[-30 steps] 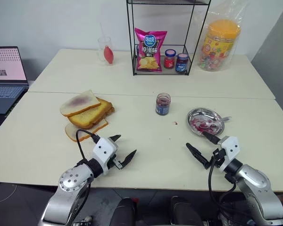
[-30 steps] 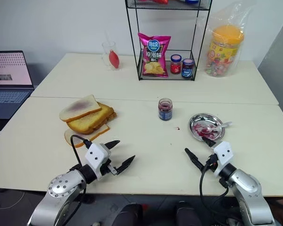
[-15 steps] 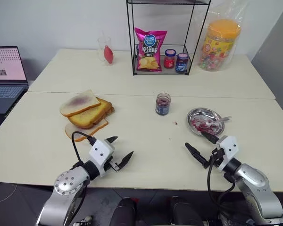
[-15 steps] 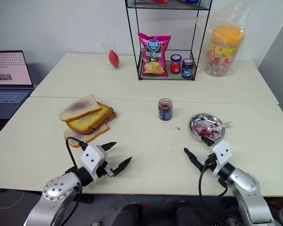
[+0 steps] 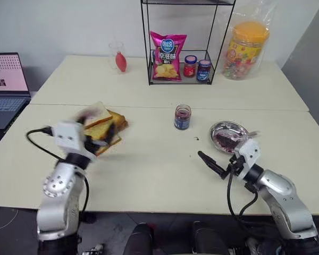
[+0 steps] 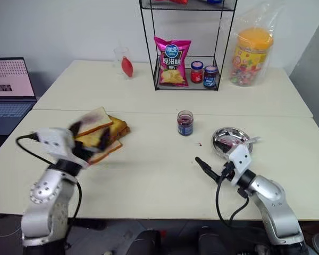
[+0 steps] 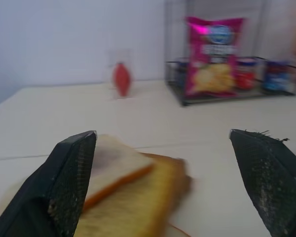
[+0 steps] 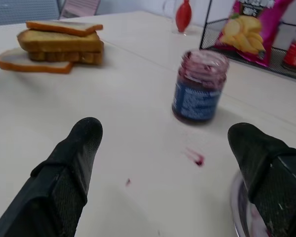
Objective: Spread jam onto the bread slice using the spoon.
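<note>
- Left hand (image 5: 98, 133), released, hangs at the bread slice (image 6: 90, 121), far left.
- Right hand (image 5: 219, 154), released, hangs near the dish (image 5: 223, 129).
- Jam (image 5: 182, 117) stands mid-bench (image 5: 149, 170); wire rack (image 5: 181, 53) against the far wall.

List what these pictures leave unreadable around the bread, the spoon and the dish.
- Left gripper: motion-blurred in the eye views, smearing over the bread slice; contact unclear.
- Spoon: the right gripper covers all but its handle tip.
- Steel dish: cut off by a finger and the right wrist view's edge.
</note>
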Available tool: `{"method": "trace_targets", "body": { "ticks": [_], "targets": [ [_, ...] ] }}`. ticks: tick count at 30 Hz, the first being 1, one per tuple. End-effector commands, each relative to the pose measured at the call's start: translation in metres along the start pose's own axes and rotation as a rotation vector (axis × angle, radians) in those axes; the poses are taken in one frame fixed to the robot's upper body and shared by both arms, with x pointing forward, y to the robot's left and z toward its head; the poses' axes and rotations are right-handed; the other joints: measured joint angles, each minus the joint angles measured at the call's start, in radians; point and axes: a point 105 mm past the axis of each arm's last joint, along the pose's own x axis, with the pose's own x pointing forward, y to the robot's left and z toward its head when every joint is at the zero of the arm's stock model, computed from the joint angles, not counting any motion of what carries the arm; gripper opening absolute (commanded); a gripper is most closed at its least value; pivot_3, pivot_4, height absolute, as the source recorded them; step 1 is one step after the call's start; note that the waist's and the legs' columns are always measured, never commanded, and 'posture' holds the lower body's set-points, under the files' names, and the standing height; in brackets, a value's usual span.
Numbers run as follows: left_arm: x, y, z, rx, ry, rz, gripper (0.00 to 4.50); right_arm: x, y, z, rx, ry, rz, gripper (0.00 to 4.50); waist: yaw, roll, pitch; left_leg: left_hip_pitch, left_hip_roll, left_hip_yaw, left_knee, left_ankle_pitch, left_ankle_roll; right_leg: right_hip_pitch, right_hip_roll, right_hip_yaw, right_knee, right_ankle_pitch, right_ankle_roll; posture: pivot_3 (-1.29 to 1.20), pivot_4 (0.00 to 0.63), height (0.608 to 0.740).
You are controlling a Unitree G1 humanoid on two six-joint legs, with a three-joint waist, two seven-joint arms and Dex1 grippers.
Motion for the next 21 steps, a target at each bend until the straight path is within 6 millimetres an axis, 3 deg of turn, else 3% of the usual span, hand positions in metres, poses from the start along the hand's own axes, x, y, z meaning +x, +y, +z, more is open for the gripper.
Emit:
{"method": "trace_targets", "body": {
  "ticks": [1,11,16,21],
  "targets": [
    [0.008,0.036,-0.001,-0.123,0.068,0.163,4.50,0.011,0.002,0.029,-0.031,-0.037,0.049,4.47,0.001,-0.001,-0.001,0.000,0.000,0.000,0.000,0.000,0.000,0.000,0.000,0.000,0.000,0.000,0.000,0.00,0.150,0.740],
    [0.029,0.068,0.001,-0.404,0.065,0.338,4.50,0.017,-0.001,0.041,-0.039,-0.040,0.080,4.47,0.006,-0.003,0.000,-0.003,-0.002,-0.001,0.000,-0.001,-0.002,-0.001,-0.002,-0.001,-0.002,0.001,-0.001,0.00,0.150,0.740],
    [0.033,0.068,-0.025,-0.521,0.200,0.401,4.50,0.020,-0.005,0.053,-0.037,-0.063,0.088,4.47,0.004,-0.004,0.000,-0.002,-0.001,-0.001,0.000,-0.001,-0.002,-0.001,-0.001,-0.001,-0.001,0.000,0.001,0.00,0.150,0.740],
    [0.037,0.059,-0.031,-0.579,0.247,0.393,4.50,0.021,-0.010,0.062,-0.018,-0.085,0.080,4.47,0.004,-0.005,0.001,-0.002,-0.001,-0.001,0.000,-0.001,-0.002,-0.001,-0.001,-0.001,-0.001,0.001,0.000,0.00,0.150,0.740]
  ]
}}
